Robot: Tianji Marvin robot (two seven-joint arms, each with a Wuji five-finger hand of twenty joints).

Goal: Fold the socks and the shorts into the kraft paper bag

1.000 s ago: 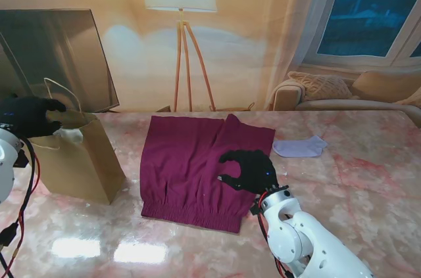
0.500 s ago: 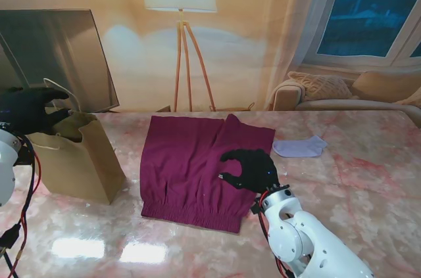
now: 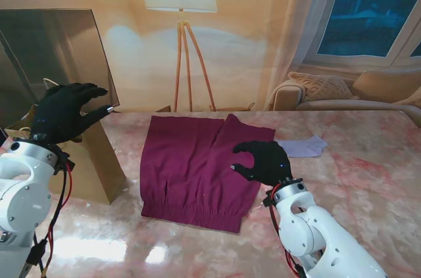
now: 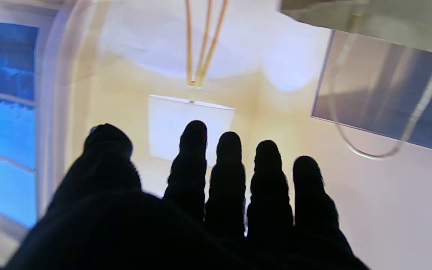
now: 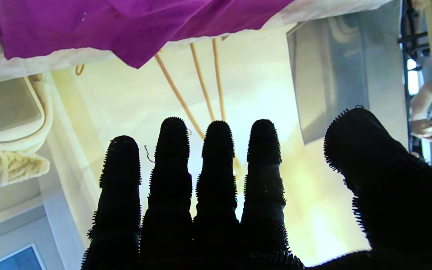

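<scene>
The right hand (image 3: 263,162) hovered nearest, over the right edge of the shorts (image 3: 197,169), its black-gloved fingers (image 5: 171,176) loosely curled and apart, holding nothing. In the right wrist view the fingers stood spread with the purple cloth beyond them, not touching it.

The shorts lay flat on the pink marble table (image 3: 355,160), their long axis running away from the robot: the gathered waistband sat at the near edge and the leg openings pointed toward the far wall. The right leg was partly folded over, leaving a ridge up the middle of the cloth.

To the left, the brown paper bag (image 3: 92,169) stood upright near the table's left edge, a small gap from the shorts. Its mouth was hidden behind the left hand (image 3: 62,112), so what it held could not be made out. That hand was raised over the bag's top, fingers spread wide and empty; the left wrist view showed them straight and apart, with the wall and lamp beyond.

Farther off on the right, a pale sock (image 3: 304,146) lay flat just past the shorts' right leg, its length running sideways across the table.
</scene>
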